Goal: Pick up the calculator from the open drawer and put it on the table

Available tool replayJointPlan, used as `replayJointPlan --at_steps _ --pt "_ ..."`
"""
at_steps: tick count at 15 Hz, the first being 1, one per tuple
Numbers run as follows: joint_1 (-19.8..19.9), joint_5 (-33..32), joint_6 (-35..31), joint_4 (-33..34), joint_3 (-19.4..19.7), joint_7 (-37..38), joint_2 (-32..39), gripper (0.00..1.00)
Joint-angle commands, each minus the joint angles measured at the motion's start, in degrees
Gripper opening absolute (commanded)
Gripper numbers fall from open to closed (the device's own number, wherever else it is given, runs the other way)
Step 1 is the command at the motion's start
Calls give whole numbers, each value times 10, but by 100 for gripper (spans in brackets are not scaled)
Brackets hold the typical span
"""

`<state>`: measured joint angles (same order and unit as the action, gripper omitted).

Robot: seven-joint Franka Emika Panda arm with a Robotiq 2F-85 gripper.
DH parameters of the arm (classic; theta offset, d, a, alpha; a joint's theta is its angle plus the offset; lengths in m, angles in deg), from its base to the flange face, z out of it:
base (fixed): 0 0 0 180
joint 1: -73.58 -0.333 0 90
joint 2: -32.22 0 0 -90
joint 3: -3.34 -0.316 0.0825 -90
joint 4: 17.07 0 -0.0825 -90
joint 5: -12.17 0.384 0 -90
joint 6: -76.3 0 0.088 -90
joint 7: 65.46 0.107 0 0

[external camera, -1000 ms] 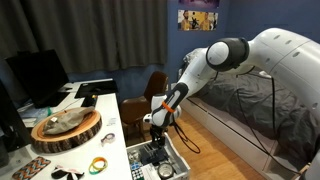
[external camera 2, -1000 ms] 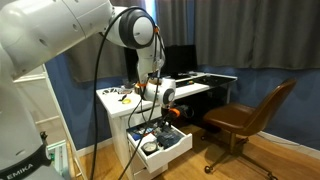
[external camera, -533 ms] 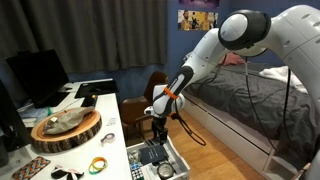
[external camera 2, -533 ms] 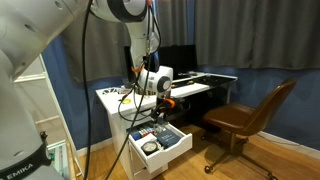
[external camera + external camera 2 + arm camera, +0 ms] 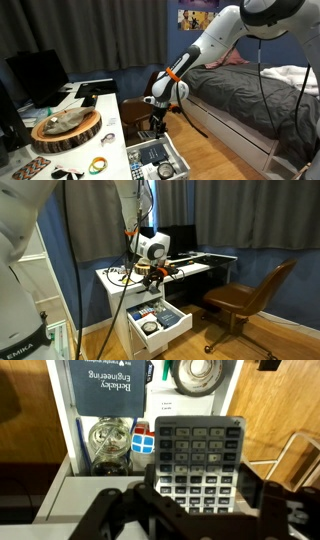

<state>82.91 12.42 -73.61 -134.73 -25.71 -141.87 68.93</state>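
My gripper (image 5: 200,492) is shut on the calculator (image 5: 198,452), a flat grey device with rows of dark keys, held between both fingers. In both exterior views the gripper (image 5: 157,122) (image 5: 152,275) hangs well above the open white drawer (image 5: 171,152) (image 5: 178,326), near the edge of the white table (image 5: 112,112) (image 5: 108,278). In both exterior views the calculator is a small grey shape at the fingertips. In the wrist view the drawer (image 5: 72,455) lies below.
The drawer holds a dark booklet (image 5: 105,390), a round dial-like item (image 5: 203,375) and a glass jar (image 5: 107,438). On the table are a round wooden slab (image 5: 65,128), a yellow-green ring (image 5: 99,165) and a monitor (image 5: 38,75). A brown chair (image 5: 245,298) and a bed (image 5: 240,95) stand nearby.
The gripper has risen out of the drawer with the calculator in it, now well above the drawer near table height.
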Motion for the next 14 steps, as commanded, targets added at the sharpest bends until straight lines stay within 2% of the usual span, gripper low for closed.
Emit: replayJointPlan --at_steps 1,2,9,10,14 --pt "-14 32 -6 -6 9 -27 -14 54" --pt "-17 37 -5 -7 9 -31 -19 79" --pt "-22 35 -5 -6 18 -29 -14 79" --pt "-22 35 -5 -6 18 -29 -14 54" --pt "-40 31 19 -16 27 -4 -60 54"
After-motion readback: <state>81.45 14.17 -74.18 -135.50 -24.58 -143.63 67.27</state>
